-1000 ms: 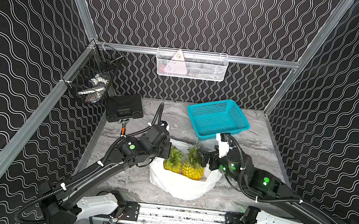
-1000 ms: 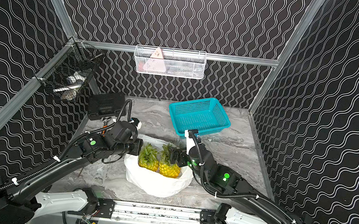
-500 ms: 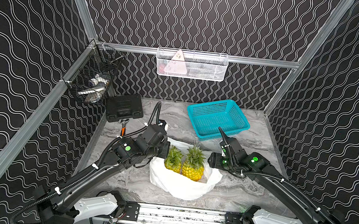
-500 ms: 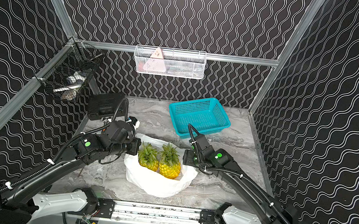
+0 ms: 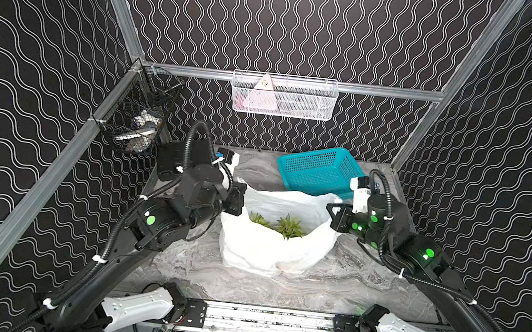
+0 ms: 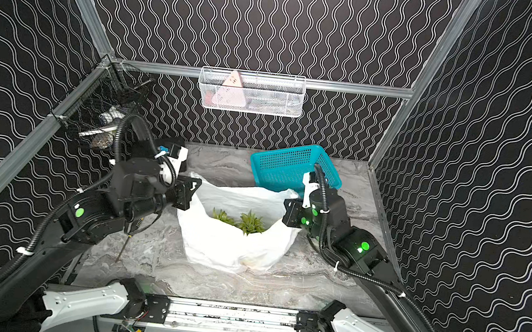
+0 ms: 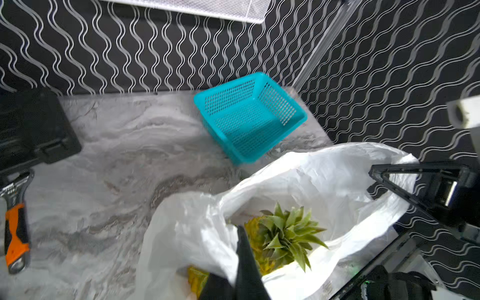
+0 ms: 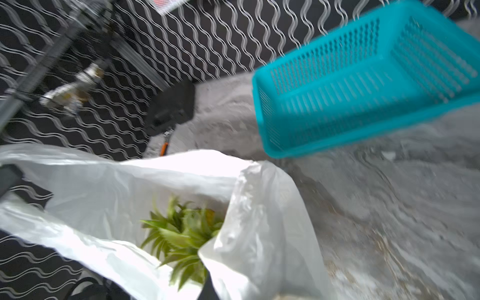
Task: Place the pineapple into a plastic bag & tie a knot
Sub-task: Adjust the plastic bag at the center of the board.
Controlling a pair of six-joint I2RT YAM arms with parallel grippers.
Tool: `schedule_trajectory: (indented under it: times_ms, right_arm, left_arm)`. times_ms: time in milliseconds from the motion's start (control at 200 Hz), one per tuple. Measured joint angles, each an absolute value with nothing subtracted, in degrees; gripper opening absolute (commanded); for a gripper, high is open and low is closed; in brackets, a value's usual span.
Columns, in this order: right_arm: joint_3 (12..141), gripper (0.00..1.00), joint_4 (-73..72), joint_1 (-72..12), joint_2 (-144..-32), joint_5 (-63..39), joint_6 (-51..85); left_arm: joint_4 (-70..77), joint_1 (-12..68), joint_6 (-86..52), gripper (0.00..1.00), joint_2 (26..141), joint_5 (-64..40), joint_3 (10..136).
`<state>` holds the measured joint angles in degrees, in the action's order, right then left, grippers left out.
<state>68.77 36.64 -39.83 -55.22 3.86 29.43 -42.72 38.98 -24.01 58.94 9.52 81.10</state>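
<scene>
The white plastic bag (image 5: 269, 251) (image 6: 232, 247) stands open in the middle of the table. Its two sides are pulled up and apart. Inside it sit two pineapples; in both top views only their green crowns (image 5: 288, 226) (image 6: 252, 222) show. My left gripper (image 5: 237, 204) (image 6: 187, 195) is shut on the bag's left rim. In the left wrist view the film is pinched at the left gripper (image 7: 237, 249), beside a pineapple (image 7: 288, 231). My right gripper (image 5: 333, 214) (image 6: 288, 211) is shut on the right rim. The right wrist view shows film (image 8: 259, 233) draped over that gripper (image 8: 207, 285).
A teal basket (image 5: 318, 172) stands just behind the bag at the back right. A black case (image 5: 171, 160) lies at the back left, and an orange-handled tool (image 7: 15, 233) lies near it. A wire basket (image 5: 133, 129) hangs on the left wall, a white mesh one (image 5: 283, 96) on the back wall.
My right gripper has closed on the bag's right rim. Both grippers have risen and drawn the bag's sides up, so the pineapples' yellow bodies are now covered in the top views.
</scene>
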Motion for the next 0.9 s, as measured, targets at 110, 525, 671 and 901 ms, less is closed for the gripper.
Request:
schedule_trajectory:
  times_ms: [110,525,671,901]
  right_arm:
    - [67.5,0.00,34.2,-40.8,-55.0,-4.2,28.9]
    - [69.6,0.45,27.6,-41.4,-58.8,-8.8,26.7]
    - [70.8,0.64,35.3,-41.6,-58.8,-5.7,24.5]
    - [77.1,0.82,34.5,-41.9,-48.8,-2.3,20.3]
  left_arm:
    - [-41.5,39.0,-23.9,0.00,58.1,4.1,79.2]
    - [-37.4,39.0,-22.9,0.00,58.3,0.0,79.0]
    - [-40.4,39.0,-23.0,0.00,59.0,1.1,75.7]
    - [-40.8,39.0,-21.0,0.00,57.4,3.6,80.2]
